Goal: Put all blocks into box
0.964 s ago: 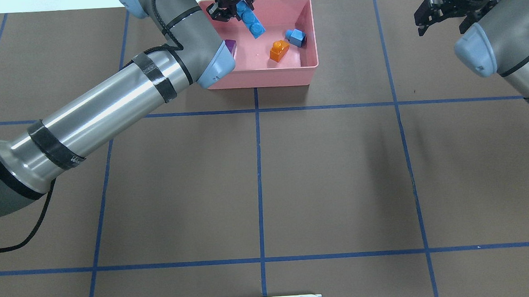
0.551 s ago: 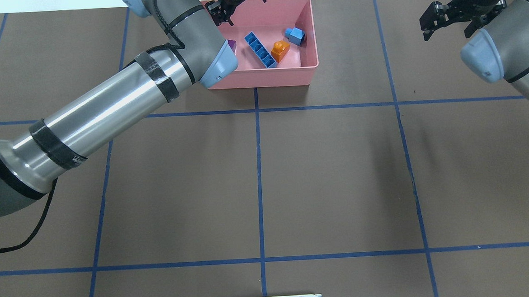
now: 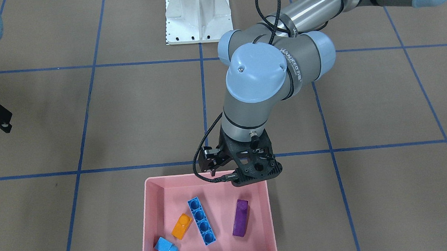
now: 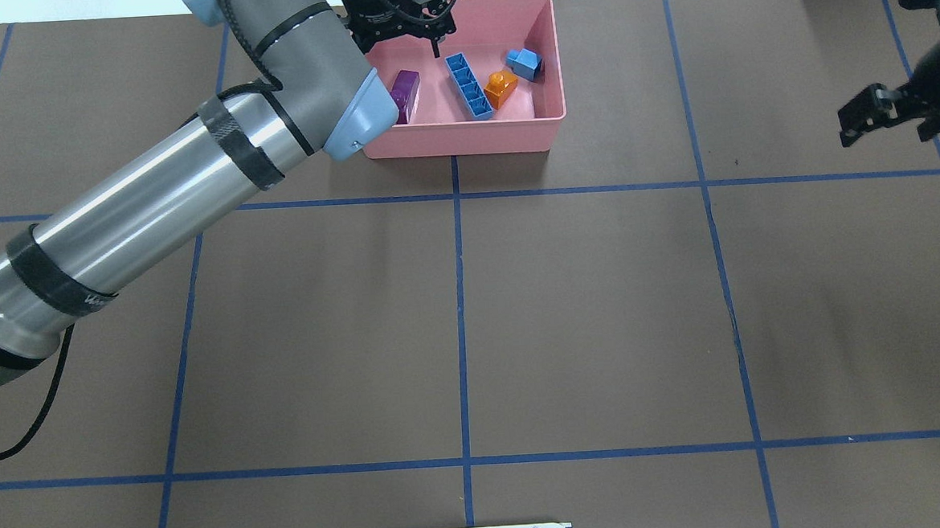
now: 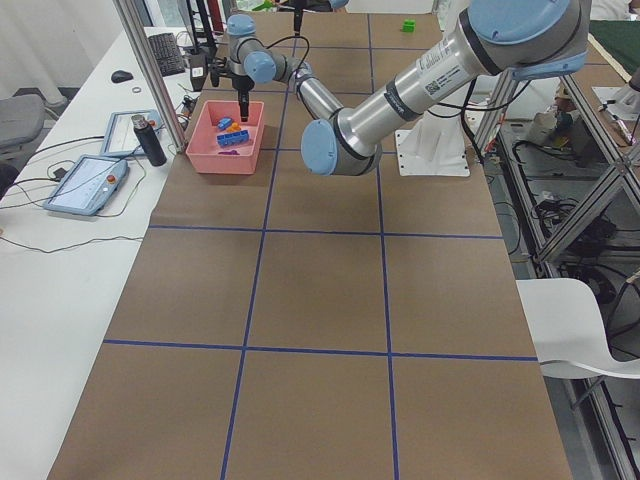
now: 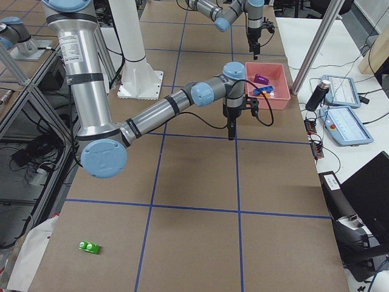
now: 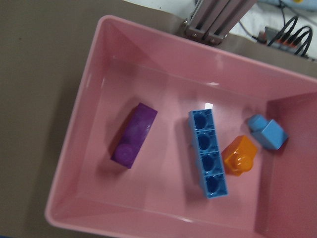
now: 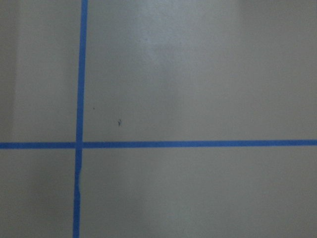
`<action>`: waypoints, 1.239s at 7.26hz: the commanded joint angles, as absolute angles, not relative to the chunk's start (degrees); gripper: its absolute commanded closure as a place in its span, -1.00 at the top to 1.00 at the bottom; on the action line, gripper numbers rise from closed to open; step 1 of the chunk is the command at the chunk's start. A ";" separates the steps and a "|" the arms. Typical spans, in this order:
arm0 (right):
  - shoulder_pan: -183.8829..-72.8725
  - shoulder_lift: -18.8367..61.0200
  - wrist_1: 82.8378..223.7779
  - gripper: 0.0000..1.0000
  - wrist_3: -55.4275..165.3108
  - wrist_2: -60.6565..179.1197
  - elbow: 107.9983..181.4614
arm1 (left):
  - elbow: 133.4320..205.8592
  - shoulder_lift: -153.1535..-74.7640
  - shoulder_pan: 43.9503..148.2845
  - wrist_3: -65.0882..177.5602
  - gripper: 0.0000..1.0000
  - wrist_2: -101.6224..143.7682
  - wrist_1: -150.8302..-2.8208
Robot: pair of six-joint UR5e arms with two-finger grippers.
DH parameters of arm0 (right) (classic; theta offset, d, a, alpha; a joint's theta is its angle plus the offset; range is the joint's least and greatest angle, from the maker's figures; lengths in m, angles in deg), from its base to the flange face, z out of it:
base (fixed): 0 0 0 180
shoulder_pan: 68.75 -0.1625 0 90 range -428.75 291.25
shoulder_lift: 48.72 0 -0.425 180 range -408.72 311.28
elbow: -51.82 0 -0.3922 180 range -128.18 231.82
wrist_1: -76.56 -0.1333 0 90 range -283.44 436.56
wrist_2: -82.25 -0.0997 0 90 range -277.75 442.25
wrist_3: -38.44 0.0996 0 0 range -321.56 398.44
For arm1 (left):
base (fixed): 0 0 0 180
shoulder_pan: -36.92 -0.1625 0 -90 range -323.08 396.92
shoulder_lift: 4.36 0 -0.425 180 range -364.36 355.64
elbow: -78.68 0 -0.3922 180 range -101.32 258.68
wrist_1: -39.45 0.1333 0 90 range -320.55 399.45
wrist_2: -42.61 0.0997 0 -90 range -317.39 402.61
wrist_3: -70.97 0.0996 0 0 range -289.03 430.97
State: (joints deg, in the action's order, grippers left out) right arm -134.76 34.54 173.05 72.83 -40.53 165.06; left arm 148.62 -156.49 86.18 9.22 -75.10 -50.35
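The pink box (image 4: 463, 139) stands at the table's far edge. In it lie the purple brick (image 4: 405, 95), the long blue brick (image 4: 469, 87), the orange brick (image 4: 500, 88) and the light-blue brick (image 4: 525, 63); the left wrist view shows them too, the long blue brick (image 7: 208, 153) lying studs down. The green brick (image 6: 89, 246) lies on the table far from the box, at the robot's right end. My left gripper (image 4: 419, 35) hangs open and empty over the box's far left part. My right gripper (image 4: 887, 123) is open and empty above bare table.
The white robot base (image 3: 198, 16) stands at the table's near edge. Blue tape lines (image 4: 460, 297) grid the brown table. A tablet (image 5: 85, 182) and a dark bottle (image 5: 150, 142) lie beyond the table's edge behind the box.
My left gripper let go of the long blue brick, which dropped into the box beside the orange one. The left arm drew back leftwards. My right gripper moved right and toward the robot.
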 commanded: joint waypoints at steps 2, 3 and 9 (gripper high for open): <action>-138.42 51.78 173.06 0.98 62.75 -40.79 174.50 | 165.03 -141.27 89.72 33.88 1.00 -75.61 -39.82; -140.27 56.96 171.85 0.98 57.22 -40.79 174.95 | 166.90 -136.86 93.14 42.58 1.00 -77.26 -39.82; -150.72 85.92 114.59 0.99 54.00 -51.48 144.62 | 166.57 -130.05 101.52 61.83 1.00 -81.32 -40.17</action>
State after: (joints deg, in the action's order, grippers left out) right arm -147.51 83.17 124.86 53.90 -47.08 154.03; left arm 166.40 -130.25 101.43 61.56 -81.40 -40.09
